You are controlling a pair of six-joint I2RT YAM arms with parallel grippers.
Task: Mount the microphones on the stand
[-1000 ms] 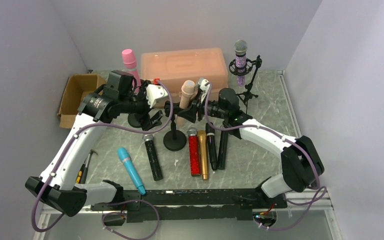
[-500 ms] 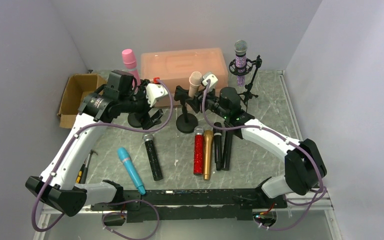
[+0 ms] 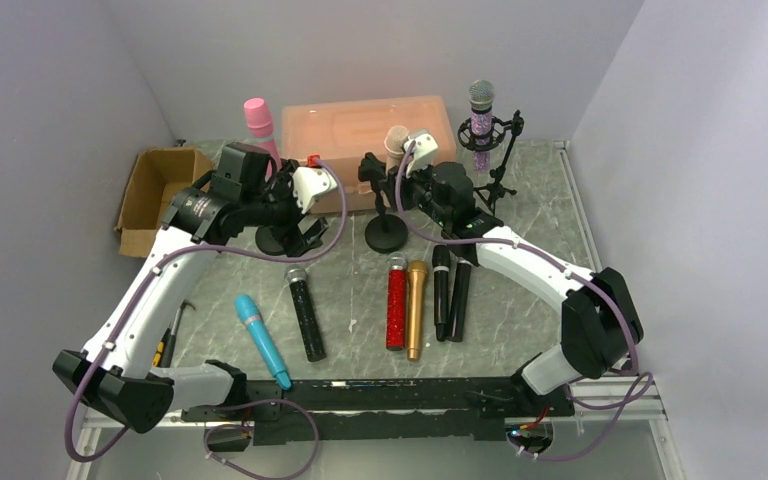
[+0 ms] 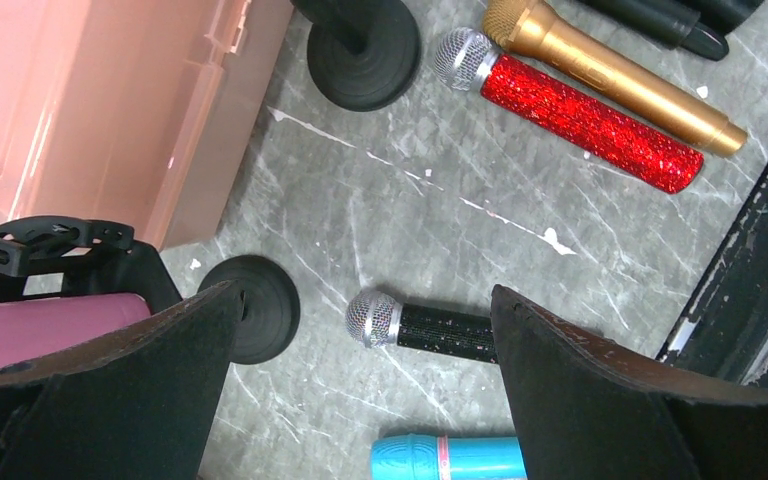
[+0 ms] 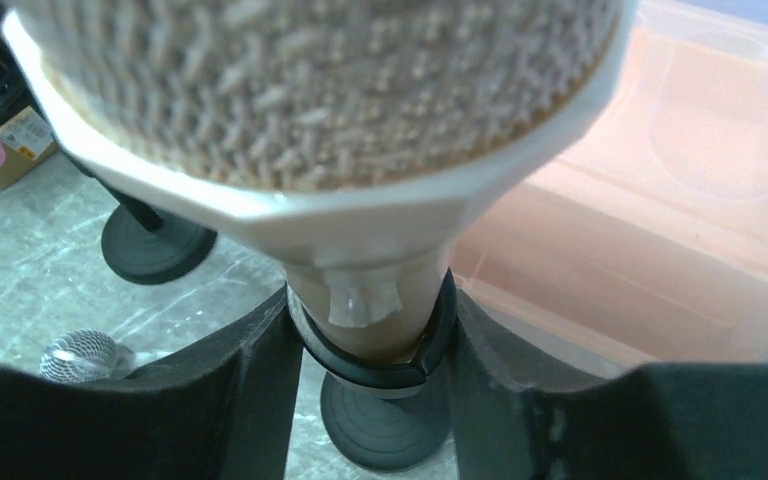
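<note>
Right hand [image 5: 370, 345] grips the peach microphone [image 3: 396, 138], which sits upright in its stand [image 3: 386, 233] at upper centre. Left hand [image 4: 360, 375] is wide open and holds nothing, beside the pink microphone [image 3: 257, 116] at upper left. Red glitter microphone [image 3: 396, 308] and gold microphone [image 3: 415, 310] lie flat on the surface [image 3: 550, 220], centre.

My R wrist cam shows the peach mic [image 5: 310, 100] blurred, head cut off up top; L cam crops the teal mic [image 4: 447, 457] at btm.

Microphones [image 3: 396, 305] on table [image 3: 530, 230] before the stands [image 3: 387, 233], bin [image 3: 360, 125] behind, carton [image 3: 150, 195] far left, seemingly a tool [image 3: 168, 335] nearer
</note>
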